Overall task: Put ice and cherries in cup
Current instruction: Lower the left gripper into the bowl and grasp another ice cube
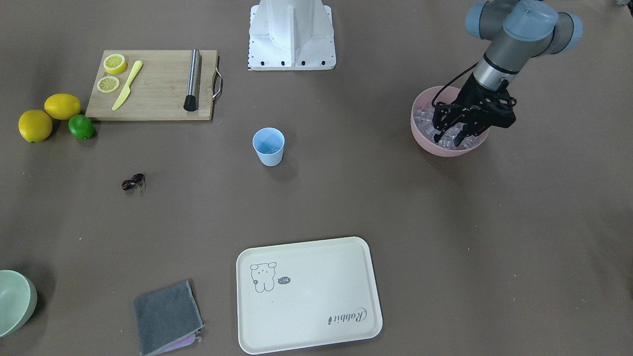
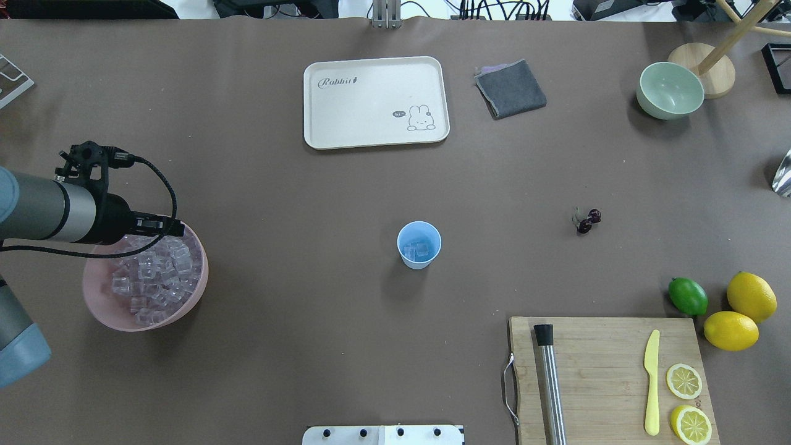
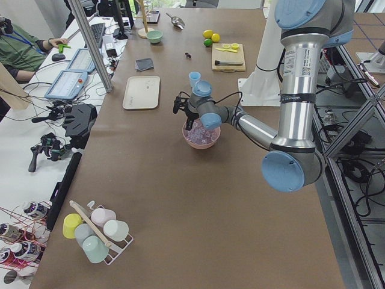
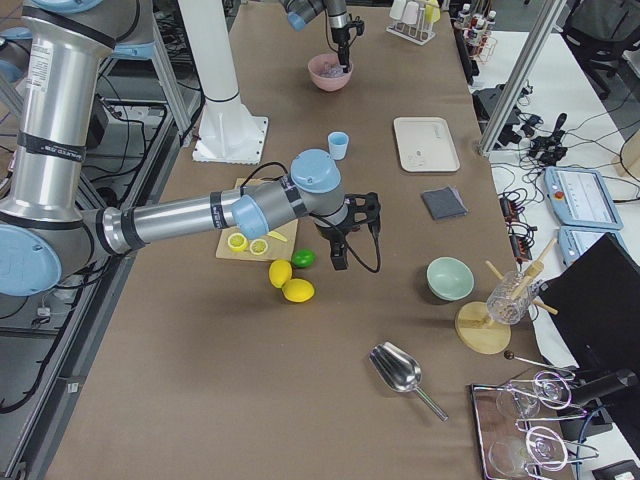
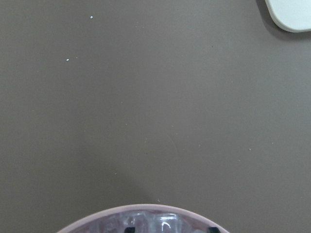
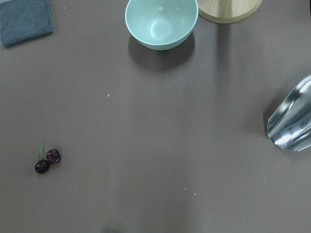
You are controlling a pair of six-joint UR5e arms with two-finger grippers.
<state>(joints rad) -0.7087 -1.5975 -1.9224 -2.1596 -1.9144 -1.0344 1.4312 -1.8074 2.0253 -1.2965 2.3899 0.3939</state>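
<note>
The left gripper (image 1: 451, 136) holds its jaws apart above the small clear ice cubes (image 2: 154, 272) in the round pink bowl (image 2: 97, 309), which look hard, light and slippery, so pinch one by two flat sides

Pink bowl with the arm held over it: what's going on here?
The robot is filling a drink. Its left gripper is held over the pink bowl of ice, fingers apart above the cubes. The blue cup mid-table already holds a few cubes. The cherries lie on the table, untouched. The right gripper hangs above the table near the lime; it is open.
</note>
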